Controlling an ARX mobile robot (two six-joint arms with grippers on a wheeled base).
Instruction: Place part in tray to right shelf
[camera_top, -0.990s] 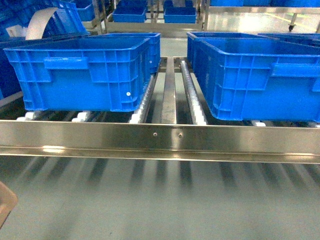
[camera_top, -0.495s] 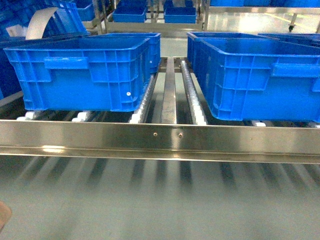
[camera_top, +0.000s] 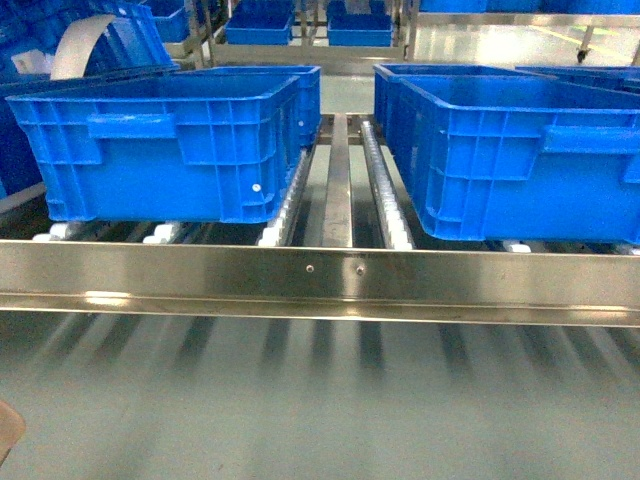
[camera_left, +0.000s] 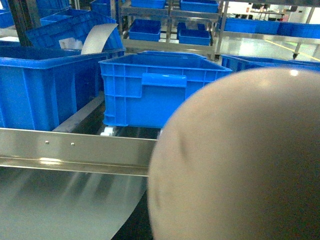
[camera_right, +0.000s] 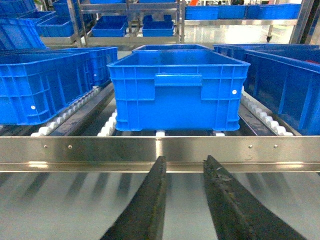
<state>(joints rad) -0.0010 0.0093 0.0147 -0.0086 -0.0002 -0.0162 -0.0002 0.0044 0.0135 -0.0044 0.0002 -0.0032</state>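
Your right gripper (camera_right: 182, 167) sits low in the right wrist view, its two dark fingers (camera_right: 150, 200) spread a little with bare gap between them, nothing pinched. Their tips end just below the shiny front rail (camera_right: 160, 152) of the right shelf (camera_right: 260, 117). Straight ahead of the tips, past the rail, a blue crate (camera_right: 177, 90) stands on the white roller tracks (camera_right: 70, 112). More crates sit off to both sides of it.

Your left gripper is nearly closed, holding the part. The left wrist view is mostly blocked by the part (camera_left: 235, 160), a pale beige rounded surface, blurred and very close to the lens. It fills the lower right and overlaps the rail. Beyond it another blue crate (camera_left: 155, 87) rests on the rack.

In the head view only a sliver of the part (camera_top: 8, 435) shows at the bottom left corner, well below the rail. Two big crates stand behind the rail.

The part is not visible in the right wrist view.
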